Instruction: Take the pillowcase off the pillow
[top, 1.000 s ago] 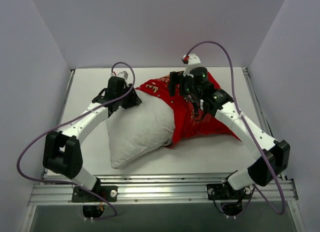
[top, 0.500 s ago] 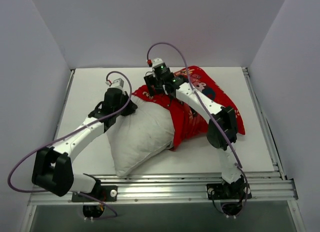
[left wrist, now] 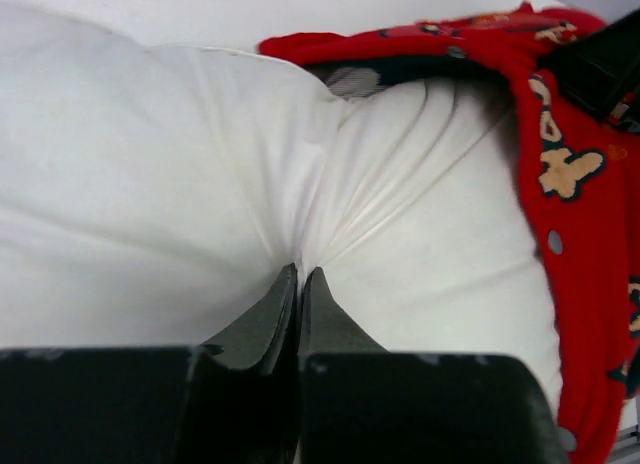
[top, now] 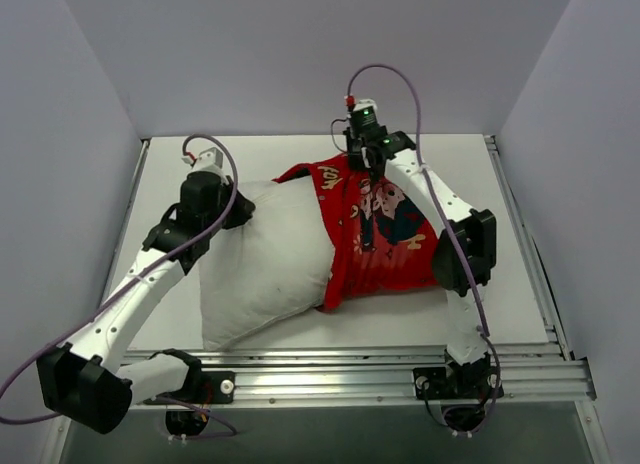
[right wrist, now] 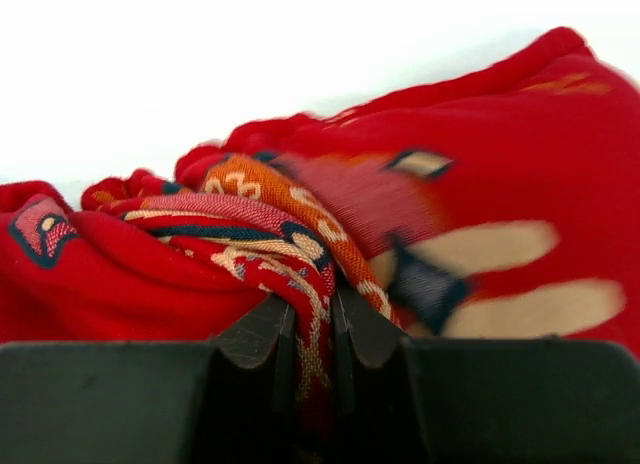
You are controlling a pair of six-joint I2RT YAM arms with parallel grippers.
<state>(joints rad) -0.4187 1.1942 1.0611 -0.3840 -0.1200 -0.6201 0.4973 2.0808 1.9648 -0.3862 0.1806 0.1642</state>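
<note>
Currently the left gripper (left wrist: 298,276) has its jaws pinched on a fold of the pillow (top: 265,259) at 10 o'clock. The right gripper (right wrist: 312,306) clamps the bunched pillowcase (top: 385,234) at 12. The pillow lies lengthwise 9-to-3, bare end toward 9.

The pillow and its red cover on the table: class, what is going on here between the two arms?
The left gripper is pinched shut on the white pillow near its far left corner. The right gripper is shut on a bunched fold of the red pillowcase at its far edge. They look set to pull the two apart. Roughly half of the pillow is bare; the rest sits inside the pillowcase, so the removal is partway done.
</note>
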